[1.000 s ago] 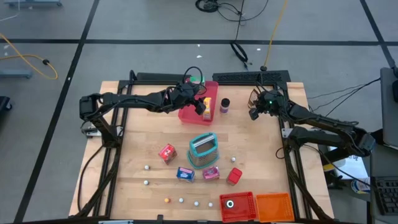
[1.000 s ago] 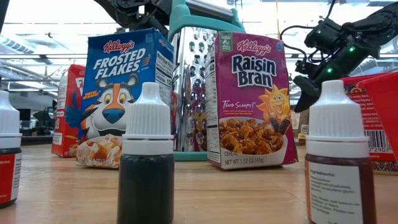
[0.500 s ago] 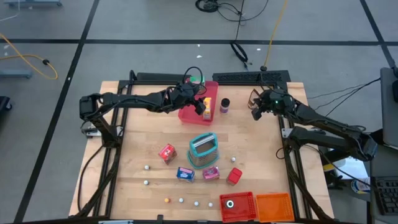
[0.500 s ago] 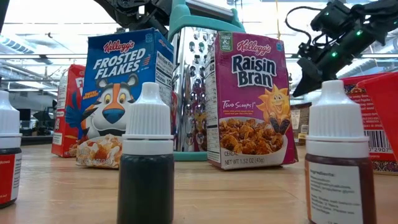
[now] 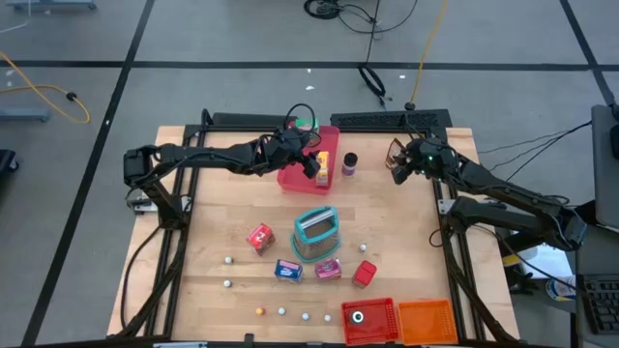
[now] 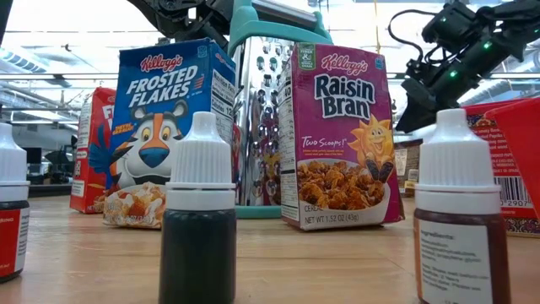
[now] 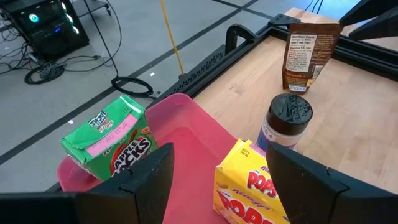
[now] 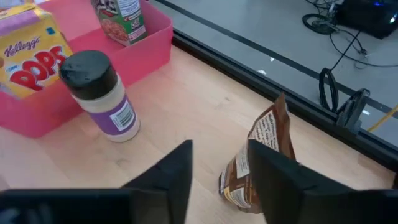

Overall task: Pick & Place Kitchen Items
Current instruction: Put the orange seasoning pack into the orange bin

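Observation:
My left gripper hangs open over the pink tray. A yellow Pops box stands between and beyond its fingers, and a green box leans in the tray's far corner. A dark-lidded jar stands on the table beside the tray. My right gripper is open near the table's far right. A brown packet stands upright on the wood just ahead of its fingers; in the left wrist view this brown packet stands alone.
A teal-framed grater stands mid-table, ringed by a red box, a blue box, a pink box and a red packet. Small dropper bottles dot the near part. A red bin and an orange bin sit at the near right edge.
My right gripper has risen a little and edged toward the table's far edge. The left arm has kept still.

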Robot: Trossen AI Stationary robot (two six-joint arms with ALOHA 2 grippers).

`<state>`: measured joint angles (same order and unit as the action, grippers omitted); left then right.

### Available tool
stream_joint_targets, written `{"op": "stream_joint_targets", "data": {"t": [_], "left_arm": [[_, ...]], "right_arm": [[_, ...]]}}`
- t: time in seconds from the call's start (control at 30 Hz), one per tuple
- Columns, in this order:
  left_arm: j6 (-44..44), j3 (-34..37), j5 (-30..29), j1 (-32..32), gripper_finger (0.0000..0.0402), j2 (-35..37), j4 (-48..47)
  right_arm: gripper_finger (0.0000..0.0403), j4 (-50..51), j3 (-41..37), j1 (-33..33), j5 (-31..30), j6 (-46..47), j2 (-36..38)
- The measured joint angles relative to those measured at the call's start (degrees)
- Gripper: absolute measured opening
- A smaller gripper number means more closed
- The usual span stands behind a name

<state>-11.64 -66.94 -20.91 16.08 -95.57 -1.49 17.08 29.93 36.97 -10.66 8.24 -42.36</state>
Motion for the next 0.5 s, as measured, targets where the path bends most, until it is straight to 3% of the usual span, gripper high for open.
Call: {"op": "stream_joint_targets", "data": {"t": [0.2,0.5], "left_arm": [[-0.58,0.00,0.00,0.00,0.0257,0.00,0.01],[-0.89,0.00,-0.02,0.01,0.0257,0.00,0.02]], "right_arm": [[0.0206,1.22,-0.46,1.57,0.20,1.22,-0.29],[0.0214,-4.85,-3.77,3.13,0.40,1.59,-1.99]]}}
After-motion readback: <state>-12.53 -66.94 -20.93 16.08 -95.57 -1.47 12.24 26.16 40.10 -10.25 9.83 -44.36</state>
